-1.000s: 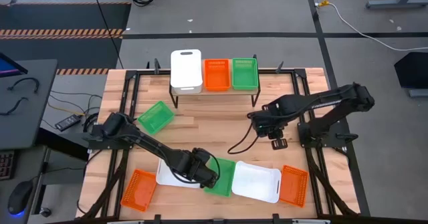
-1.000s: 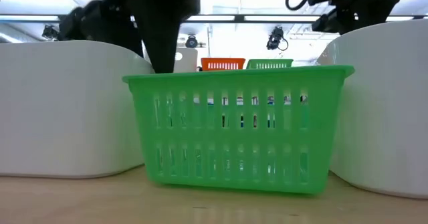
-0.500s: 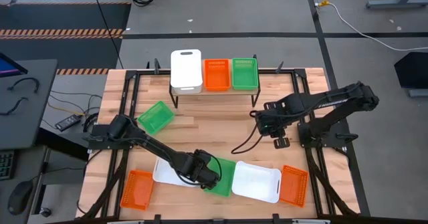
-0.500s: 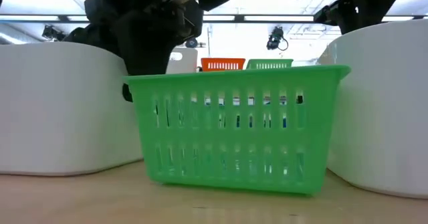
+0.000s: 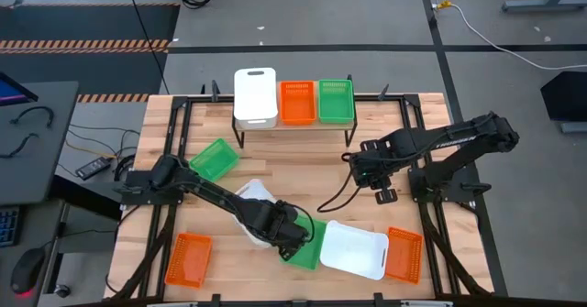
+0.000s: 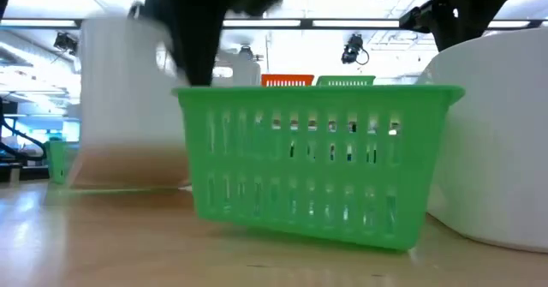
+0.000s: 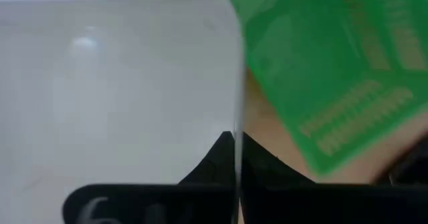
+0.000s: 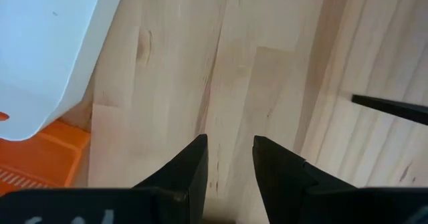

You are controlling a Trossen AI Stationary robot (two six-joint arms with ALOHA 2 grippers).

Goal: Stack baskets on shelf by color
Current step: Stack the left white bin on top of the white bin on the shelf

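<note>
Grey floor with cables surrounds my pale, plank-jointed wooden bench, framed by black rails. At twelve o'clock stands the shelf, a light wood plank on thin black legs, carrying three baskets in a row: a smooth white one with a handle slot, then a perforated orange one, then a perforated green one.

My left jaws are at about six o'clock, clamped together on the thin rim of a white basket. That basket is lifted and tilted; in the left wrist view its smooth, glossy wall fills about the left half of the picture, with my dark fingers pinching its edge. Just beside it, touching my left jaws from the right, a green basket lies on the bench; in the low view it shows vertical slots in its walls, a rolled rim, and sits tilted.

Another white basket, rounded at the corners, lies at five o'clock, with an orange basket touching its right side. A third orange one lies at seven o'clock, and a green one sits askew at ten o'clock.

My right jaws hover at three o'clock, well apart from every basket; in the right wrist view the fingers stand slightly apart over bare wood grain, holding nothing.

I can read no writing on any basket.
</note>
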